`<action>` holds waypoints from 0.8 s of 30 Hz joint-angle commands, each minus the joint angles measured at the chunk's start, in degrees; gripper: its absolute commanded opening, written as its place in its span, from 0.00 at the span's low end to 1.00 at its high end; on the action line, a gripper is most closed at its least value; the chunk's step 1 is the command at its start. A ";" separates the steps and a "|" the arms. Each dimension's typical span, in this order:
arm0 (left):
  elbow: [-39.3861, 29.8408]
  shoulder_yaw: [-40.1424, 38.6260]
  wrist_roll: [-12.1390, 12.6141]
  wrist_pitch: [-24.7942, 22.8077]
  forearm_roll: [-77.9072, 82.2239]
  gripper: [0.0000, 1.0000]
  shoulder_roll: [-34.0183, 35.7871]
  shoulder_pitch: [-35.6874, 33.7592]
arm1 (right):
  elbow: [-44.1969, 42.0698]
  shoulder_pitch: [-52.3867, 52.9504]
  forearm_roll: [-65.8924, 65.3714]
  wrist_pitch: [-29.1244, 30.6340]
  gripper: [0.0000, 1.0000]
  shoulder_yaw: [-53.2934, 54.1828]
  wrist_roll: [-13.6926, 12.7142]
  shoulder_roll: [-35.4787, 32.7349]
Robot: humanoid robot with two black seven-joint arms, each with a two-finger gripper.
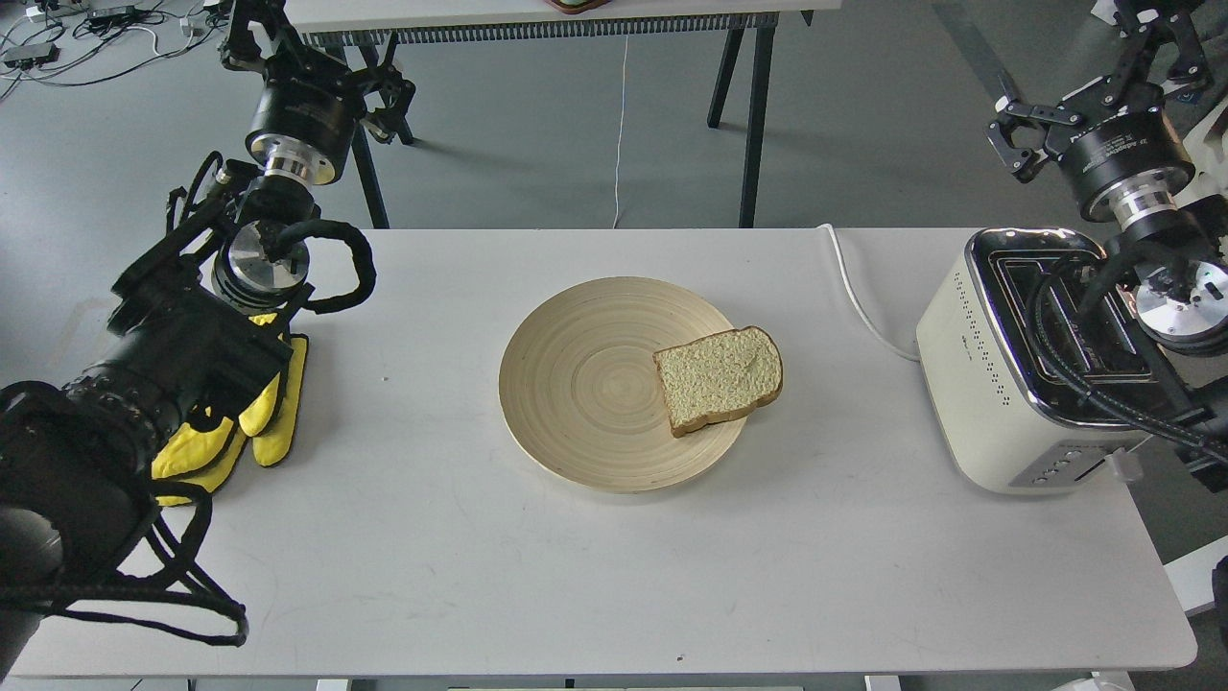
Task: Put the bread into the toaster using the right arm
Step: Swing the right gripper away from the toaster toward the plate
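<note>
A slice of tan bread (720, 379) with a brown crust lies flat on the right side of a round pale wooden plate (576, 384), its edge overhanging the rim. The cream-white toaster (988, 384) stands at the table's right end, its chrome top and two slots facing up. My right arm reaches over the toaster's far side, and its cabling crosses the slots. The right gripper (1146, 43) is high at the top right, off the table and far from the bread, dark and partly cut off. My left gripper (269, 38) is raised at the top left, just as unclear.
A yellow glove (269, 422) lies under my left arm at the table's left edge. The toaster's white cord (854, 288) runs off the white table's (576, 576) back edge. Another table's black legs (748, 115) stand behind, with cables on the floor at top left.
</note>
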 commanded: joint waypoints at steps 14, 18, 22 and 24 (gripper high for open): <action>0.01 0.01 -0.06 -0.03 -0.06 1.00 0.10 0.05 | 7.87 -0.46 -13.09 -5.70 0.99 -7.26 1.79 -0.96; 0.01 0.01 0.03 0.23 -0.06 1.00 -0.07 0.05 | 14.03 -2.39 -27.33 -10.55 0.99 -8.93 1.80 -2.46; 0.09 0.01 0.03 0.32 -0.06 1.00 -0.07 0.05 | 17.64 -3.27 -41.48 -14.58 0.98 -13.76 1.80 -4.04; 0.09 0.01 0.03 0.32 -0.06 1.00 -0.16 0.05 | 18.87 -3.54 -46.85 -18.97 0.97 -16.83 1.80 -4.57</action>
